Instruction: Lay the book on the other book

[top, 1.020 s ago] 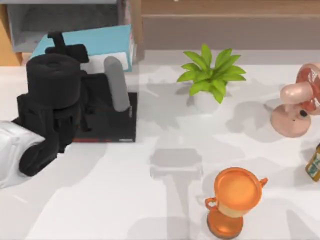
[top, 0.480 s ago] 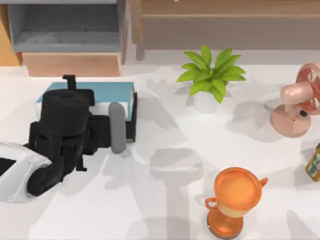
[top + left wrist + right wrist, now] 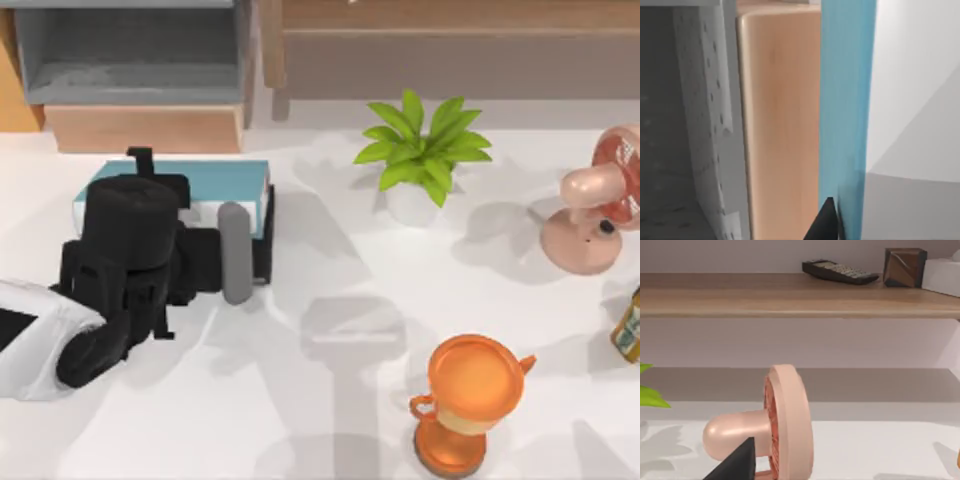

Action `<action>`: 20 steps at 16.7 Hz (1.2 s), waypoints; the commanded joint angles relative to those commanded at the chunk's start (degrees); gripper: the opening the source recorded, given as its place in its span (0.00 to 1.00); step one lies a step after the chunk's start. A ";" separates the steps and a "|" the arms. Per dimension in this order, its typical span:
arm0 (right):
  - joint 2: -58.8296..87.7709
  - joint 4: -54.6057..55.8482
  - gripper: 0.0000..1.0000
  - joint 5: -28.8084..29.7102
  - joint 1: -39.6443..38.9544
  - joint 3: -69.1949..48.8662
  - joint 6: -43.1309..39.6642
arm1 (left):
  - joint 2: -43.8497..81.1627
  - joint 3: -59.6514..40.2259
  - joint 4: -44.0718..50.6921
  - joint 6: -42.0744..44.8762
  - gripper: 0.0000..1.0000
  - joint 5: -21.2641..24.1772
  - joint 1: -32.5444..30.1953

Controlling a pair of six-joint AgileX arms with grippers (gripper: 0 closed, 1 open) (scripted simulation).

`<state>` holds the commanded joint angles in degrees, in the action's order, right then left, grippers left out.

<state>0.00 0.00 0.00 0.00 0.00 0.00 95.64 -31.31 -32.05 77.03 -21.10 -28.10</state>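
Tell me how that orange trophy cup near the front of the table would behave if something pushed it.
The orange trophy cup would probably tip rather than slide: its wide bowl sits over a narrower base. Its glossy surface looks slippery, and once on its side its round body would likely roll.

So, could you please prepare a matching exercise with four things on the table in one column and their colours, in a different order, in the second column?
Things:
1. book under the left gripper
2. trophy cup
3. potted plant
4. table fan

Colours:
A. green leaves
B. pink
C. light teal-blue cover
D. orange

Right pairs: 1-C, 2-D, 3-A, 4-B
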 joint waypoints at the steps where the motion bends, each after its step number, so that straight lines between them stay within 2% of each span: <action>1: 0.00 0.00 1.00 0.00 0.00 0.00 0.00 | 0.00 0.00 0.00 0.00 0.00 0.00 0.00; 14: 0.00 0.00 1.00 0.00 0.00 0.00 0.00 | 0.00 0.00 0.00 0.00 0.98 0.00 0.00; 20: 0.00 0.00 1.00 0.00 0.00 0.00 0.00 | 0.00 0.00 0.00 0.00 1.00 0.00 0.00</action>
